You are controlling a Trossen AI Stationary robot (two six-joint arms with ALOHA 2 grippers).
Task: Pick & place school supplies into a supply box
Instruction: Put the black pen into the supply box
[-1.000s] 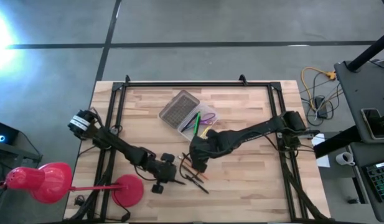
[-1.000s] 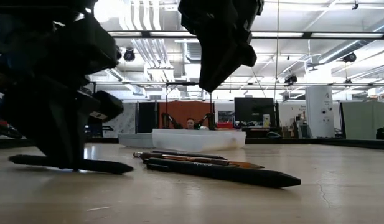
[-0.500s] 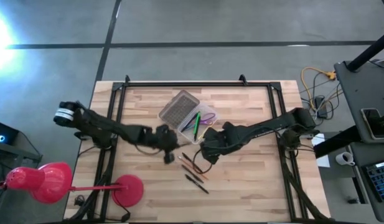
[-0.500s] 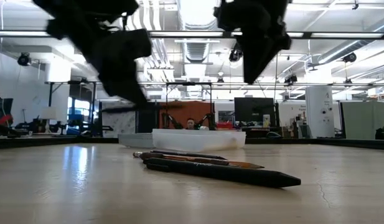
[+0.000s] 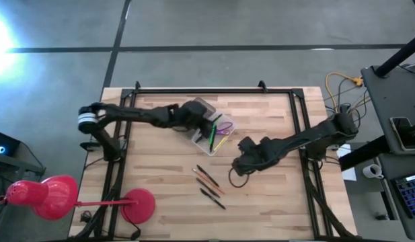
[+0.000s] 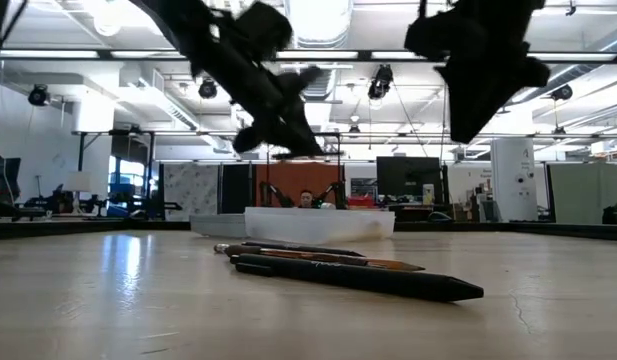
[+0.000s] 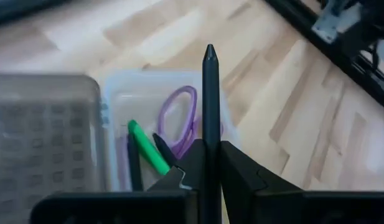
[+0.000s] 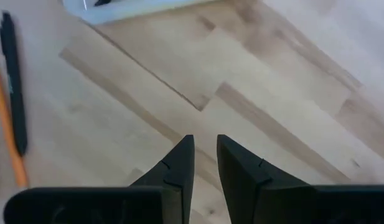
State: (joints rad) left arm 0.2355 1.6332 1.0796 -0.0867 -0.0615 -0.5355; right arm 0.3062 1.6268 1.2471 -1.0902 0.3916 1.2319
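1. Over the box (image 5: 206, 124), the left gripper (image 5: 196, 115) held a black pen (image 7: 209, 118) clamped between its fingers, tip pointing forward above the open tray.
2. Inside the box lay a green marker (image 7: 145, 148), a purple loop (image 7: 180, 118) and some dark pens; a yellow one (image 5: 222, 140) showed in the high view. The lid (image 7: 45, 137) sat just beside the tray.
3. Three pens (image 5: 209, 183) and a pencil remained loose on the table (image 5: 274, 195), well apart from the box, so the task looked roughly half done.
4. The right gripper (image 5: 242, 163) hung above bare wood to the right of box and loose pens, fingers (image 8: 179, 168) nearly closed and holding nothing.
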